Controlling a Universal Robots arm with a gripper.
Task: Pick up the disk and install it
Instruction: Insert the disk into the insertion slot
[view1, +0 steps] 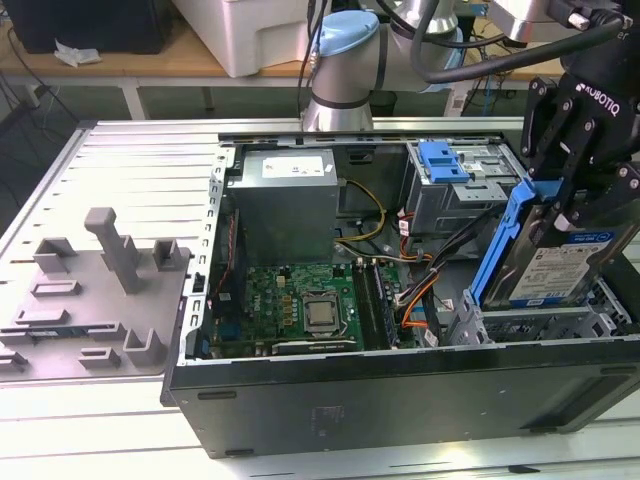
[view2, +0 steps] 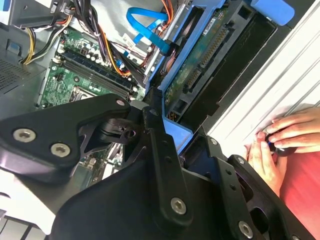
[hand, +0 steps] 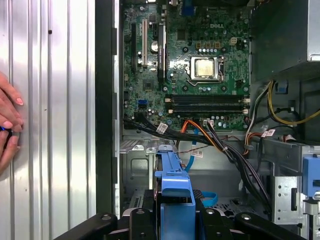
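Exterior view: the black gripper (view1: 575, 205) is at the upper right of the frame, fingers clamped on the upper end of the disk (view1: 555, 265). The disk is tilted, label facing the camera and its blue bracket (view1: 500, 240) along the edge. Its lower end sits at the metal drive bay (view1: 540, 325) in the lower-right corner of the open computer case (view1: 400, 400). The motherboard (view1: 300, 300) is at centre, with the power supply (view1: 285, 195) above it. A grey cage (view1: 445, 170) with a blue latch is upper right of centre. A grey fixture tray (view1: 90, 290) lies at the exterior view's left.

Second wrist view: black gripper linkages are close up, and the disk (view2: 200, 65) is seen end-on with its connector edge showing. Its bracket is pinched between the fingers. A person's hand (view2: 277, 145) rests on the ribbed table (view2: 280, 90).

First wrist view: the bracket (hand: 174, 185) is held between the fingers, with the motherboard (hand: 195, 65) beyond. Black and orange cables (hand: 210, 137) run between them, and the hand (hand: 9, 125) is on the table (hand: 60, 125).
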